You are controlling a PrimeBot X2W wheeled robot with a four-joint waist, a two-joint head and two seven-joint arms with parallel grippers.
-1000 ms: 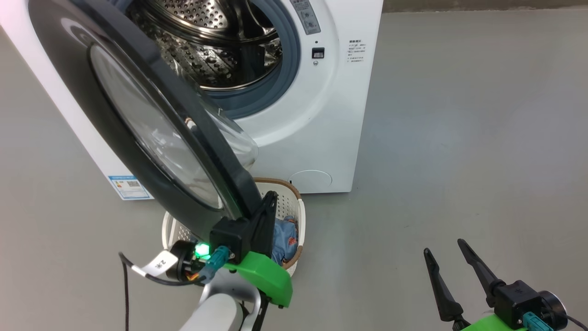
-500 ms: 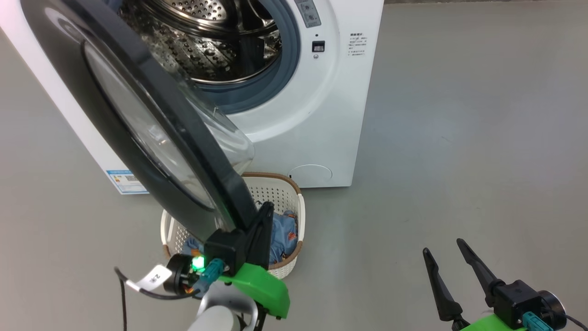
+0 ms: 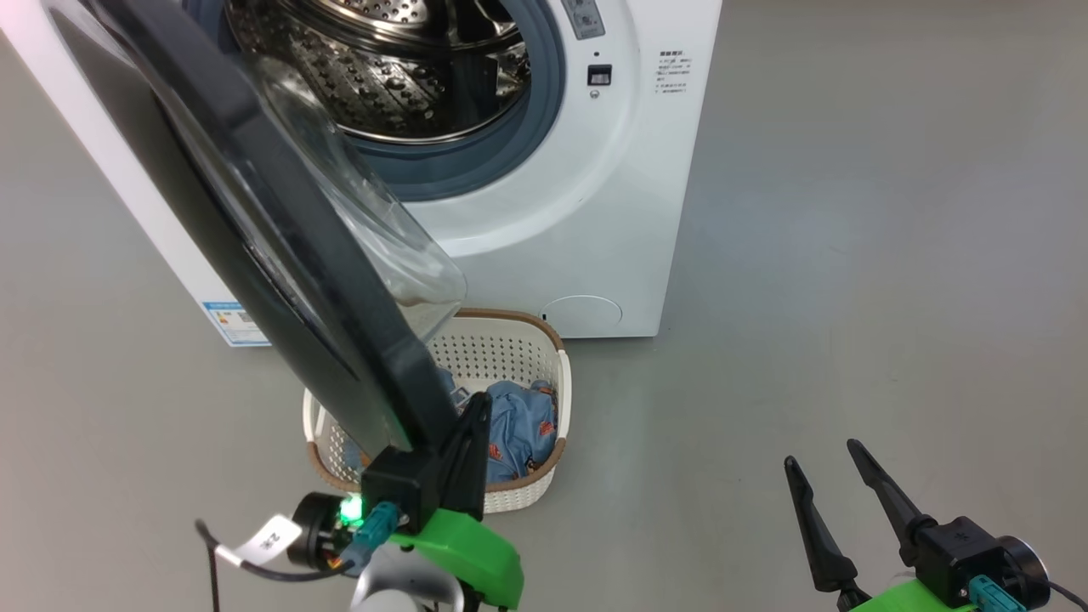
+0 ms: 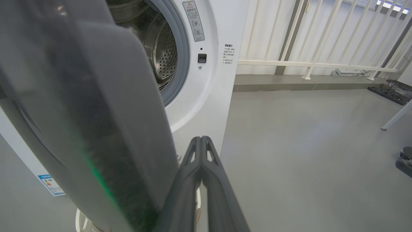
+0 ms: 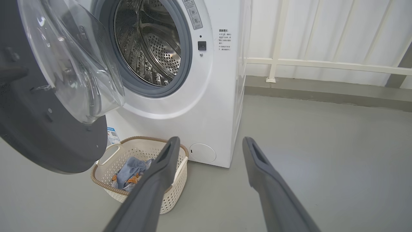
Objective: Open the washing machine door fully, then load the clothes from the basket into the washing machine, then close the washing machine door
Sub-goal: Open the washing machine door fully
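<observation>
Over the last second the door [image 3: 340, 340] swung wider, and our left tool [image 3: 476, 416], fingers pressed together, lay against its lower rim. More of the basket [image 3: 497, 350] and the clothes [image 3: 510, 425] inside it came clear. We judged the opening nearly complete and loading not yet begun. The door stood out from the washing machine [image 3: 629, 212] almost edge-on to us, with its glass dome facing right and its rim running from upper left down toward the basket on the floor. Our right tool [image 3: 821, 459] hung spread and empty.

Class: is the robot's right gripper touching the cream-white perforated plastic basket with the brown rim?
Apart. Head view: bare grey floor separates the open right gripper from the cream-white perforated plastic basket.
</observation>
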